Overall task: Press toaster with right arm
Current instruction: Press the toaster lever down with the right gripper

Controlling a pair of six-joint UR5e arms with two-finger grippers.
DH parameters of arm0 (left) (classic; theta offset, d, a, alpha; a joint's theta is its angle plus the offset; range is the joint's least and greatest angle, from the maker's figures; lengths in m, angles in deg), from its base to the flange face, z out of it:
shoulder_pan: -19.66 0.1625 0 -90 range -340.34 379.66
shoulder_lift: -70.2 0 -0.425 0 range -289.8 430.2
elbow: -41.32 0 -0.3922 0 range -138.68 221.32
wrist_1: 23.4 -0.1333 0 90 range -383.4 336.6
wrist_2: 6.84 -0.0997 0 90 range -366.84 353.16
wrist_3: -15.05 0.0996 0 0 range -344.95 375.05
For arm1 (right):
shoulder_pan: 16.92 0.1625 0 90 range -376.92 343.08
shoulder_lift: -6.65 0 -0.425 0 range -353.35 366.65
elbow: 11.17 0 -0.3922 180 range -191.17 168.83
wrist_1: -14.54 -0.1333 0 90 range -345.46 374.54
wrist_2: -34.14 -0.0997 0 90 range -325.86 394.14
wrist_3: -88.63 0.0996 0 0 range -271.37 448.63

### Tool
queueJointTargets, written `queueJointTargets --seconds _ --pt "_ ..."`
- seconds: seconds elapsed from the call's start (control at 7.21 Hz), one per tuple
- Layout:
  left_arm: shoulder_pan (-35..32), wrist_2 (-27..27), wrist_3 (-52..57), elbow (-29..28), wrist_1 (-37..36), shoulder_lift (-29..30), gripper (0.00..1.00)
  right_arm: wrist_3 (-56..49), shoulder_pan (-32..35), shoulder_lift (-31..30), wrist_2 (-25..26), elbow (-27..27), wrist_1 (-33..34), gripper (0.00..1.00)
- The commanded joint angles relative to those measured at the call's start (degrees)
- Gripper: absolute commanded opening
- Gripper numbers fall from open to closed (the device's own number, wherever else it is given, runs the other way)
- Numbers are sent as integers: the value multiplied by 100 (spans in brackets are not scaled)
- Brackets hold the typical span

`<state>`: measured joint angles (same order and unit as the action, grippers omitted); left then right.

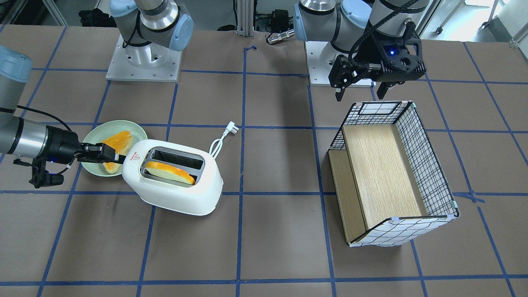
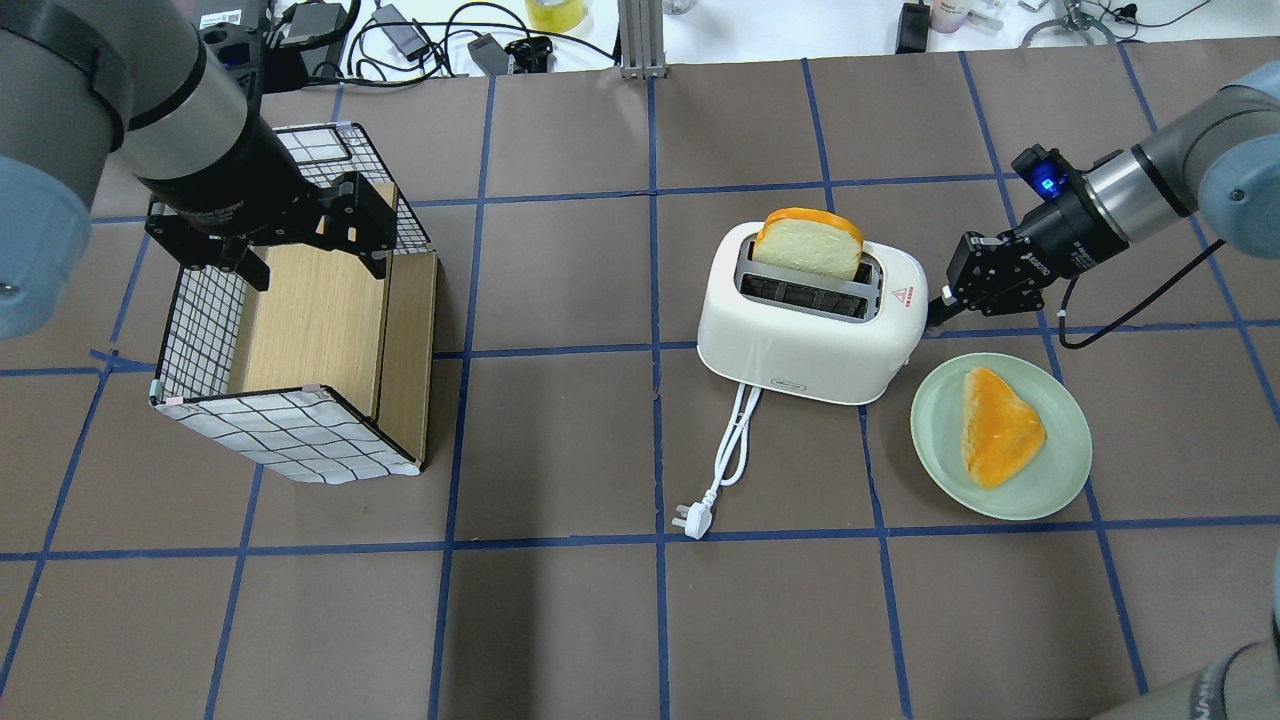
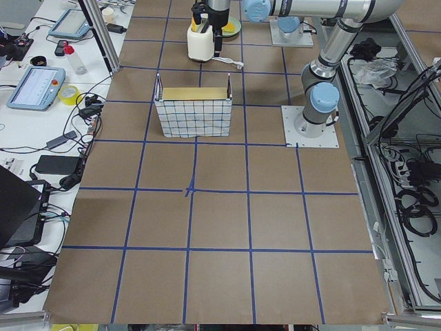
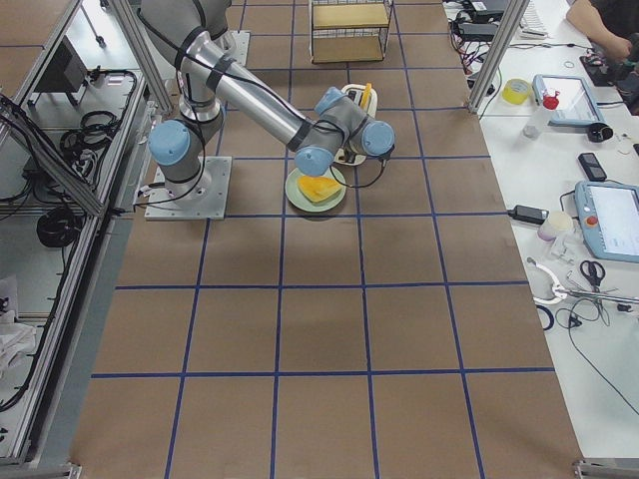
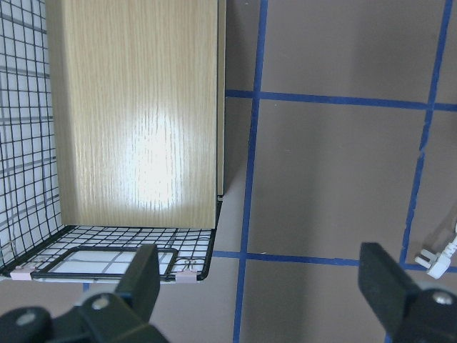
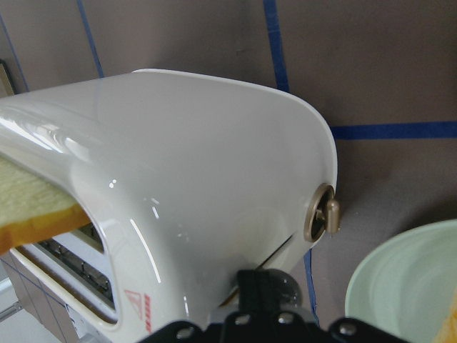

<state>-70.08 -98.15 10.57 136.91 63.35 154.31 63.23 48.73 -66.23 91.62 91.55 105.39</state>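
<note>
The white toaster [image 2: 800,340] stands right of the table's centre, with a bread slice [image 2: 808,243] sticking up out of one slot. My right gripper [image 2: 938,312] is shut, and its tips are against the toaster's end below the red triangle sticker. In the right wrist view the shut fingertips [image 6: 265,286] touch the toaster [image 6: 214,157] beside the small round knob [image 6: 325,218]. In the front view the right gripper [image 1: 117,159] meets the toaster [image 1: 177,194] at its left end. My left gripper [image 2: 315,262] is open and empty above the wire box.
A pale green plate [image 2: 1050,480] with a second bread slice [image 2: 995,425] lies just under the right arm. The toaster's white cord [image 2: 735,440] and plug [image 2: 695,520] trail toward the robot. The black-checked wire box [image 2: 290,440] with a wooden shelf lies on the left side.
</note>
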Motion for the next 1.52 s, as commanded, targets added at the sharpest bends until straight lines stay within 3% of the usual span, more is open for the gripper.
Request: queueJointTargets --seconds 0.0,0.97,1.11,1.39 --pt "0 0 0 -5 0 0 100 -9 0 142 0 38 12 6" --pt "0 0 0 4 0 0 100 17 0 380 0 38 12 6" --pt "0 0 0 4 0 0 100 157 0 301 18 -32 12 6" --pt "0 0 0 -5 0 0 100 1208 35 -250 543 -425 -92 8"
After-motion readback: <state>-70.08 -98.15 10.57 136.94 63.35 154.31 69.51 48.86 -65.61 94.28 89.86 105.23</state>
